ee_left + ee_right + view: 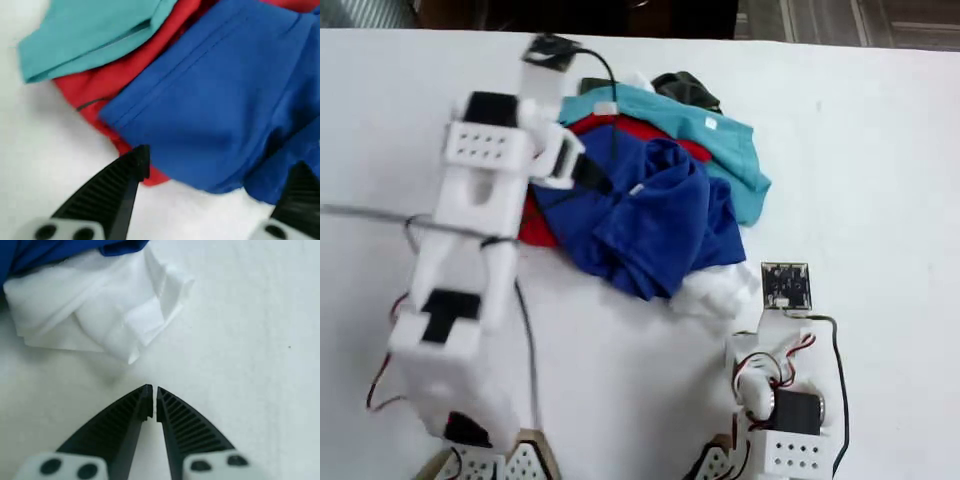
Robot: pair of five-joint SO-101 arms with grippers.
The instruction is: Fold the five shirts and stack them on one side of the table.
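Several shirts lie in a loose pile mid-table. A crumpled blue shirt [660,215] is on top, over a red shirt [630,130], a teal shirt [720,140] and a dark shirt [685,90] at the back. A white shirt [720,290] pokes out at the pile's near right. My left gripper [222,160] hangs open just above the blue shirt's [220,85] edge, where it overlaps the red shirt [100,95] and the teal shirt [90,35]. My right gripper [154,392] is shut and holds nothing, a short way from the bunched white shirt [100,310].
The white table [880,150] has bare room to the right of the pile and at the far left. The left arm [480,200] stretches from the near left edge over the pile's left side. The right arm [785,400] sits folded at the near edge.
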